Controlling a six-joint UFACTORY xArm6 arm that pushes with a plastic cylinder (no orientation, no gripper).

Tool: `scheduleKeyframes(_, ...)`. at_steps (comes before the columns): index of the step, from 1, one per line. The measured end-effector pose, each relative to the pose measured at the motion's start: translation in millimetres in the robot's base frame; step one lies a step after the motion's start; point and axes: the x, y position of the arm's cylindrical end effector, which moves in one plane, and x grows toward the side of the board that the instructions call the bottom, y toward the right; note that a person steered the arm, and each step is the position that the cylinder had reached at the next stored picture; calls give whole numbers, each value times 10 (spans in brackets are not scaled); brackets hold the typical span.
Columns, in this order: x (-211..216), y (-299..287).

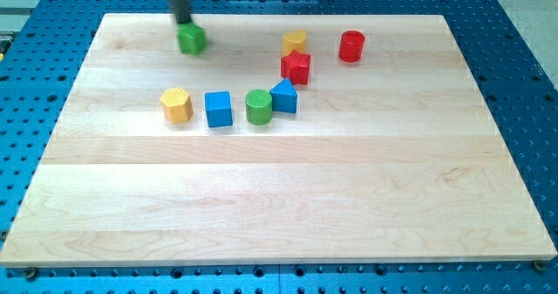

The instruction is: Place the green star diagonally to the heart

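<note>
Green star sits far up the tabletop, near the view's top-left, and that's where the action is. Starting near, though: the whole near half of the board holds no blocks. Moving up, a row forms across the middle: yellow hexagon at the view's left, blue cube just beside it, then green cylinder touching or almost touching the blue triangle on its right. Just above that triangle sits the red star, and above that the yellow heart, the two very close. Red cylinder stands apart toward the view's right.

Farthest back, my tip is right at the green star's top edge, touching it or as good as, slightly to its left. No gripper here, just a rod, so nothing opens or closes.

The star is well apart from the heart, roughly level with it, so by my reckoning the push has barely begun. Now the risks. From above, a push sends the star down toward the hexagon and cube rather than across. An off-centre contact could spin the star off the rod. And the heart's lower side is crowded: the red star blocks one diagonal spot, so a careless approach could knock it or shove the heart itself.
</note>
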Motion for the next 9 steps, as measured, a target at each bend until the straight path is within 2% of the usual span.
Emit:
scheduleKeyframes(1,79,-776)
scheduleKeyframes(2,592,-515)
scheduleKeyframes(3,474,75)
scheduleKeyframes(4,237,378)
scheduleKeyframes(5,173,-246)
scheduleKeyframes(6,-62,411)
scheduleKeyframes(7,-64,1120)
scheduleKeyframes(8,-92,1615)
scheduleKeyframes(9,-210,1803)
